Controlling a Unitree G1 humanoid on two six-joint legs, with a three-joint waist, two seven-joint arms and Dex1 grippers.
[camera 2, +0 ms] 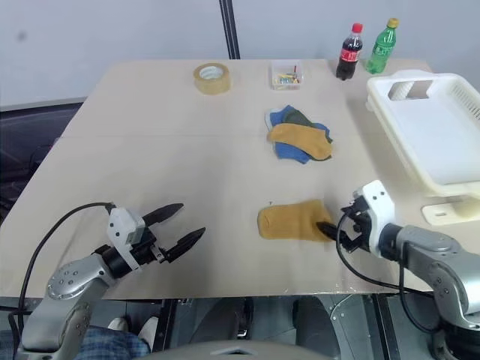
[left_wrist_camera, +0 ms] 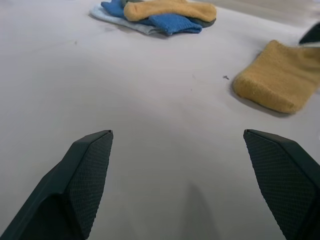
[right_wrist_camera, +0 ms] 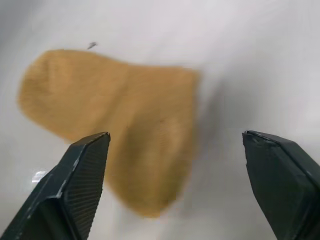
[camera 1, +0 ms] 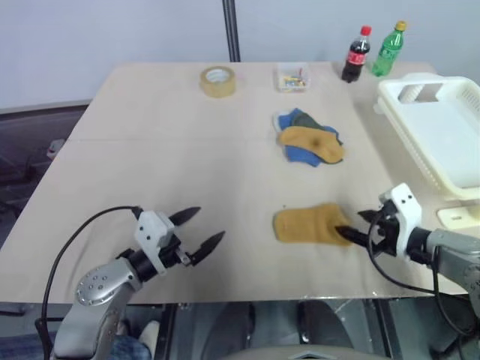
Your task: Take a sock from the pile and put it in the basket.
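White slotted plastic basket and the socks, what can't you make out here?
- White slotted plastic basket: far side cut off by the left eye view's edge.
- Pile of blue, grey-green and mustard socks: count hidden by overlap.
- Small clear box: contents too small.
- Lone mustard sock: blurred in the right wrist view.

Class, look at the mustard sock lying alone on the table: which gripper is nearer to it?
Right. The right gripper sits open at the lone mustard sock's edge; the left gripper hovers open, well off to its left.

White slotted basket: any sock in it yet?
Empty. The white slotted plastic basket shows a bare floor; the lone mustard-yellow sock lies flat on the tan table.
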